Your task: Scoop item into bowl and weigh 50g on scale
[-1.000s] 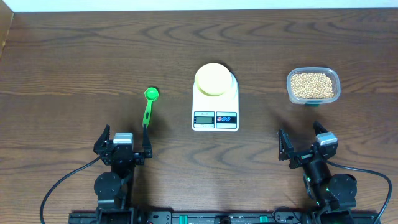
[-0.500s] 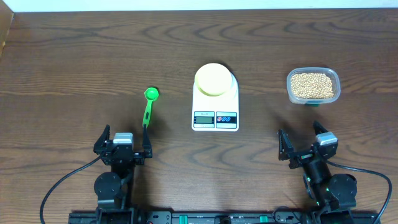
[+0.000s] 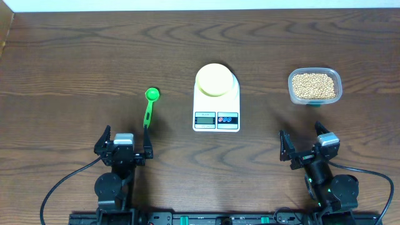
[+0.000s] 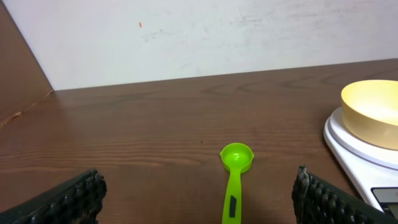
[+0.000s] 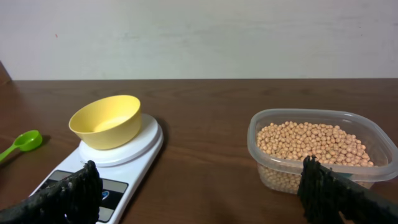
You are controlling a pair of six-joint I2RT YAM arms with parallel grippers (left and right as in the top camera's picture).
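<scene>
Overhead view: a dark wooden desk [image 3: 75,62] with a white scale [image 3: 217,119] at its centre. A pale yellow bowl [image 3: 216,79] sits on the scale's platform and looks empty in the right wrist view. To the right, well apart from the scale, a clear plastic tub [image 3: 291,81] holds the tan beans [image 3: 314,86]. A green measuring spoon [image 3: 149,107] lies left of the scale, its round scoop pointing away from the robot. The left end effector [image 3: 125,142] and the right end effector [image 3: 304,142] sit near the front edge, both spread wide and gripping nothing.
</scene>
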